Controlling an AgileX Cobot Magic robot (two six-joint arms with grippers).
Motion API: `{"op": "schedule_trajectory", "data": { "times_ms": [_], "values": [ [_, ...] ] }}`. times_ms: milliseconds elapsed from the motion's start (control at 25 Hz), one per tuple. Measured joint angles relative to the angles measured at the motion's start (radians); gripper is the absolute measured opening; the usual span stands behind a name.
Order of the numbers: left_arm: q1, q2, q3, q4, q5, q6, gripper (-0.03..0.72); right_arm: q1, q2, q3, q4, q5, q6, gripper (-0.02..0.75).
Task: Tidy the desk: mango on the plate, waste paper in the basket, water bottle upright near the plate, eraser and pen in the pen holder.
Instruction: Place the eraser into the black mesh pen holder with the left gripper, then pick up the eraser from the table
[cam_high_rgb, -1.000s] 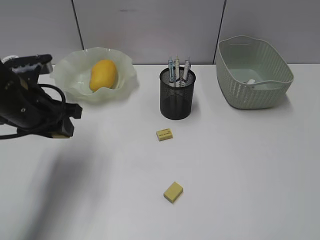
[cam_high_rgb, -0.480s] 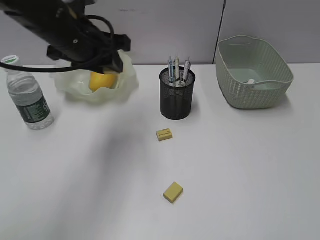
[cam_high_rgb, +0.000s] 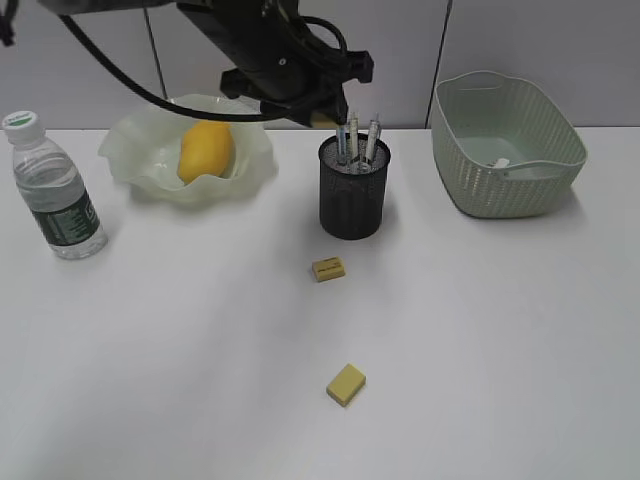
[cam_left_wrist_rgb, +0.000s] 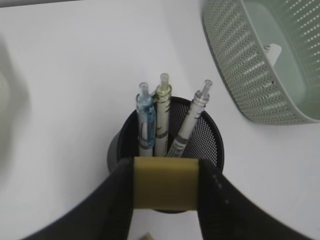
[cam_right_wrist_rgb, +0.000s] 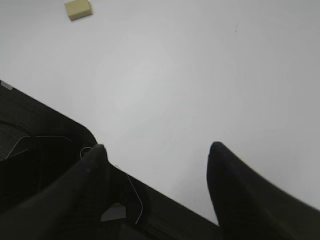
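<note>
My left gripper (cam_left_wrist_rgb: 166, 186) is shut on a yellow eraser (cam_left_wrist_rgb: 165, 183) and holds it just above the black mesh pen holder (cam_left_wrist_rgb: 212, 145), which has three pens (cam_left_wrist_rgb: 161, 117) in it. In the exterior view the left arm (cam_high_rgb: 285, 60) hangs above the pen holder (cam_high_rgb: 353, 195). The mango (cam_high_rgb: 206, 150) lies on the pale wavy plate (cam_high_rgb: 135, 150). The water bottle (cam_high_rgb: 55, 190) stands upright left of the plate. Two more yellow erasers (cam_high_rgb: 329, 268) (cam_high_rgb: 346, 384) lie on the table. My right gripper (cam_right_wrist_rgb: 155, 152) is open and empty over the table's edge.
The green basket (cam_high_rgb: 505, 150) stands at the back right with a scrap of white paper (cam_high_rgb: 501, 163) inside; it also shows in the left wrist view (cam_left_wrist_rgb: 250, 75). One eraser (cam_right_wrist_rgb: 78, 9) shows at the top left of the right wrist view.
My left arm has swung from the left side past the plate to above the pen holder, carrying the eraser. The water bottle has come into view, standing.
</note>
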Motion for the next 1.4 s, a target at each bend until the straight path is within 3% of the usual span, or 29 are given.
{"op": "schedule_trajectory", "data": {
  "times_ms": [280, 600, 1000, 1240, 1400],
  "values": [
    [-0.030, 0.084, -0.070, -0.009, 0.008, 0.000, 0.301, 0.000, 0.000, 0.000, -0.002, 0.000, 0.000, 0.495],
    [-0.031, 0.100, -0.071, -0.009, 0.010, 0.000, 0.447, 0.000, 0.000, 0.000, -0.002, 0.000, 0.000, 0.495],
    [-0.031, -0.002, -0.071, 0.009, 0.100, 0.022, 0.464, 0.000, 0.000, 0.000, -0.002, 0.000, 0.000, 0.495],
    [-0.031, -0.172, -0.071, 0.070, 0.247, 0.027, 0.464, 0.000, 0.000, 0.000, -0.002, -0.004, 0.000, 0.495],
    [-0.031, -0.255, -0.072, 0.134, 0.461, 0.028, 0.464, 0.000, 0.000, 0.000, -0.002, -0.007, 0.000, 0.495]
  ]
}}
